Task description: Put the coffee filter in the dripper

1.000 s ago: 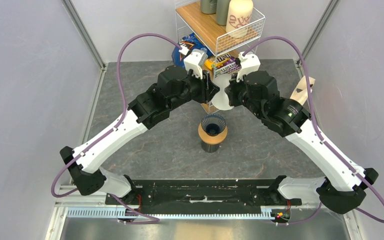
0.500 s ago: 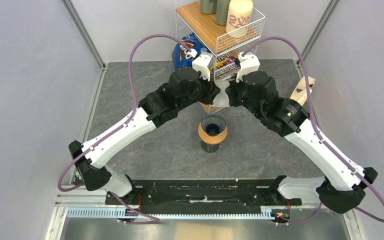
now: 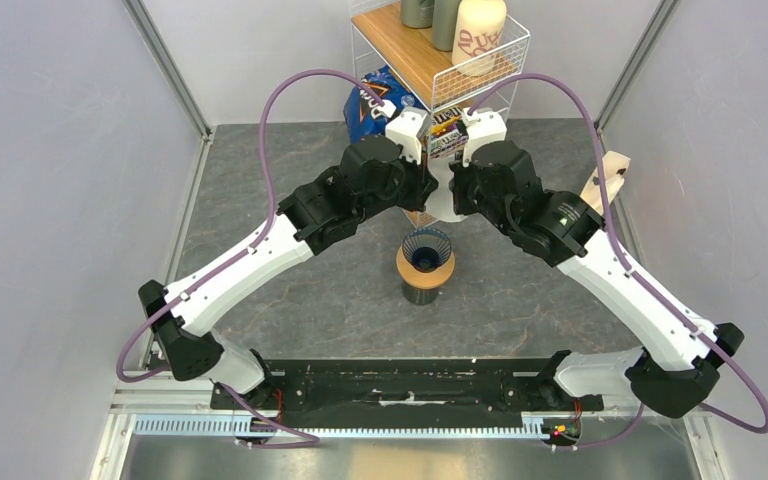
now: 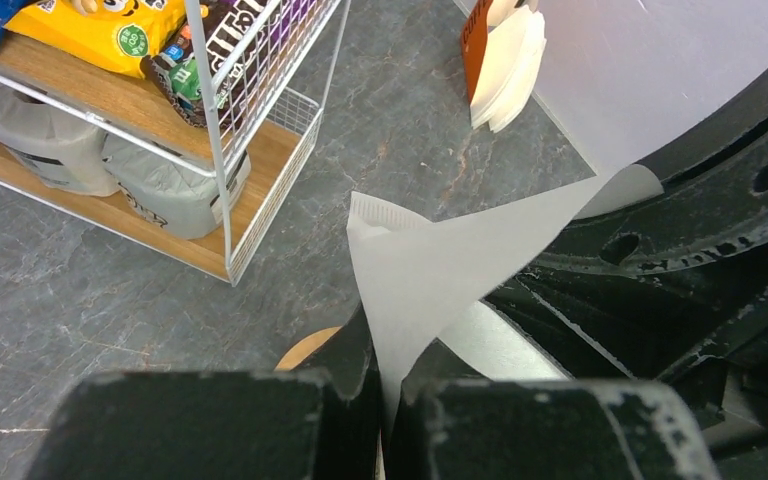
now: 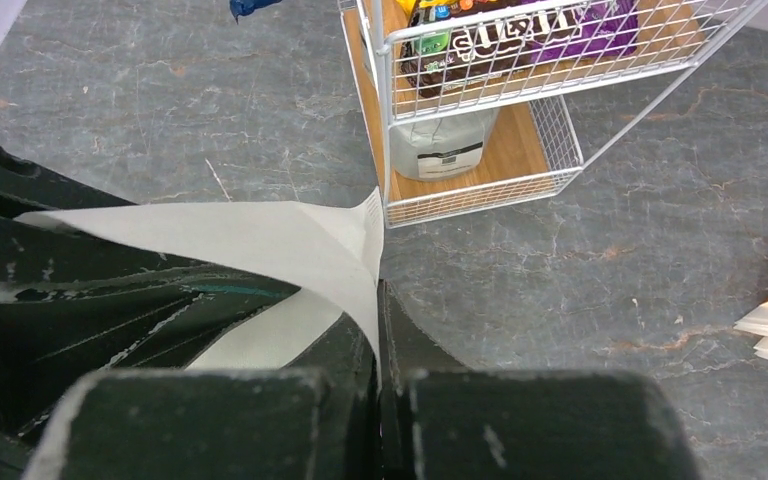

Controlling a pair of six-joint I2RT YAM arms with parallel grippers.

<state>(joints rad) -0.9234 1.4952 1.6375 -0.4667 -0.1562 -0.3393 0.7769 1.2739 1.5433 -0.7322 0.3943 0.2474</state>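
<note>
left end effector (image 4: 388, 375) pressed together on one edge of the coffee filter (image 4: 440, 260); right end effector (image 5: 377, 335) pinching another edge of the same paper. the coffee filter is held aloft between the two, just behind the dripper (image 3: 426, 247) and apart from it. the dripper stands upright in a tan ring (image 3: 426, 267) atop a dark cup (image 3: 421, 294) on the tabletop (image 3: 290, 300).

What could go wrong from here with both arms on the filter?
1. The left gripper and right gripper both have jaws shut on the thin coffee filter; diverging moves could tear it.
2. The filter looks only partly opened and hangs beyond the dripper, so it may land creased or off-centre.
</note>
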